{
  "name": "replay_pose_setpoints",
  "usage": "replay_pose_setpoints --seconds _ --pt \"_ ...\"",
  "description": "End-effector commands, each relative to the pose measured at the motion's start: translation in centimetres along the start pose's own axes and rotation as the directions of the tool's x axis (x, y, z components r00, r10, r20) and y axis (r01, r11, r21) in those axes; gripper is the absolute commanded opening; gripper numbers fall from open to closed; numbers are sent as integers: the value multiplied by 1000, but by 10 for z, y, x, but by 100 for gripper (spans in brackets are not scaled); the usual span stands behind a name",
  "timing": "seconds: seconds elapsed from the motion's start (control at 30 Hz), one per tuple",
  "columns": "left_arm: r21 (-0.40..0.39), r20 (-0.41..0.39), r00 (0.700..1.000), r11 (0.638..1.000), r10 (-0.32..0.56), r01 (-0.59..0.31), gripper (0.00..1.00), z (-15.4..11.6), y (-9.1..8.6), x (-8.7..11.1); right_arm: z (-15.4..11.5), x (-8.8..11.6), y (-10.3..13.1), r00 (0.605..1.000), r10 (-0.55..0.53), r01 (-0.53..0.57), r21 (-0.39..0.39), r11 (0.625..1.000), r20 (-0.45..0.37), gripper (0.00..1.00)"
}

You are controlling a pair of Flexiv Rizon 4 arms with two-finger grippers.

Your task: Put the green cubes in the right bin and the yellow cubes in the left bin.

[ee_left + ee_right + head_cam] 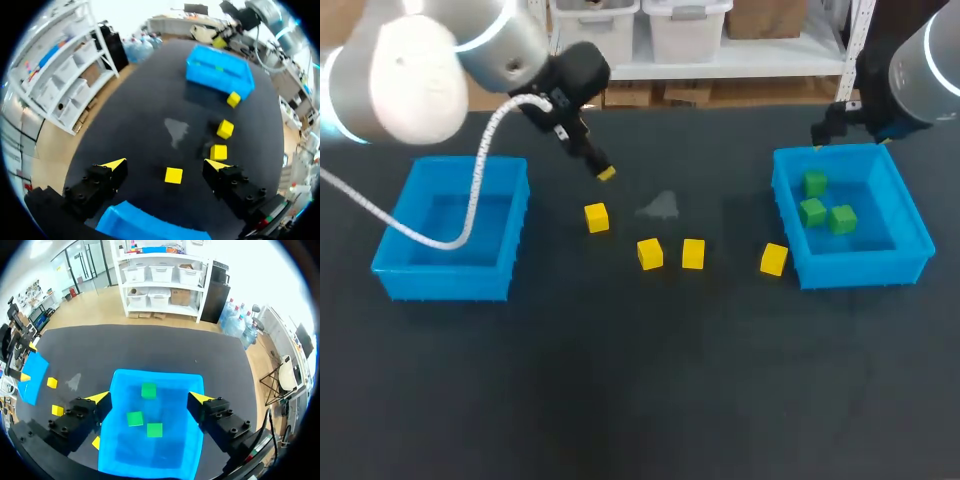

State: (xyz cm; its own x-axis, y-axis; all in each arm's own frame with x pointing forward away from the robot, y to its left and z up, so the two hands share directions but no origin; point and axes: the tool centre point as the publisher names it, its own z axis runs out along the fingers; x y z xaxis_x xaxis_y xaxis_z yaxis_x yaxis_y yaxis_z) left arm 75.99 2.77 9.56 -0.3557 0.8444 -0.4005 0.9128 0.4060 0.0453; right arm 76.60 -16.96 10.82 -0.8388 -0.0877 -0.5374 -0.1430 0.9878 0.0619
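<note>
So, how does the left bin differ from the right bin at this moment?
The left bin holds no cubes; the right bin holds three green cubes. A yellow cube lies close beside the right bin's wall; none lies against the left bin. Both are blue, open and upright.

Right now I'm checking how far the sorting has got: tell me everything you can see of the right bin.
The right bin is a bright blue, open-topped rectangular box, plastic by its look, standing upright on the dark table. Three green cubes lie loose on its floor. One yellow cube sits just outside its wall toward the table's middle. The right gripper hangs open above it.
</note>
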Motion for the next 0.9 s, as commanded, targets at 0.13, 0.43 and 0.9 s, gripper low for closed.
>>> replay_pose_setpoints --seconds 0.13,0.43,0.9 --pt "59 -235 972 998 31 -17 100 23 -13 8 -1 3 1 1000 2 -2 5 1000 10 100" --pt "94 -300 953 996 36 -8 100 40 -28 30 -1 3 1 1000 2 -2 5 1000 10 100" --pt "97 -378 925 995 40 -3 100 67 -38 57 -1 3 1 1000 2 -2 5 1000 10 100"
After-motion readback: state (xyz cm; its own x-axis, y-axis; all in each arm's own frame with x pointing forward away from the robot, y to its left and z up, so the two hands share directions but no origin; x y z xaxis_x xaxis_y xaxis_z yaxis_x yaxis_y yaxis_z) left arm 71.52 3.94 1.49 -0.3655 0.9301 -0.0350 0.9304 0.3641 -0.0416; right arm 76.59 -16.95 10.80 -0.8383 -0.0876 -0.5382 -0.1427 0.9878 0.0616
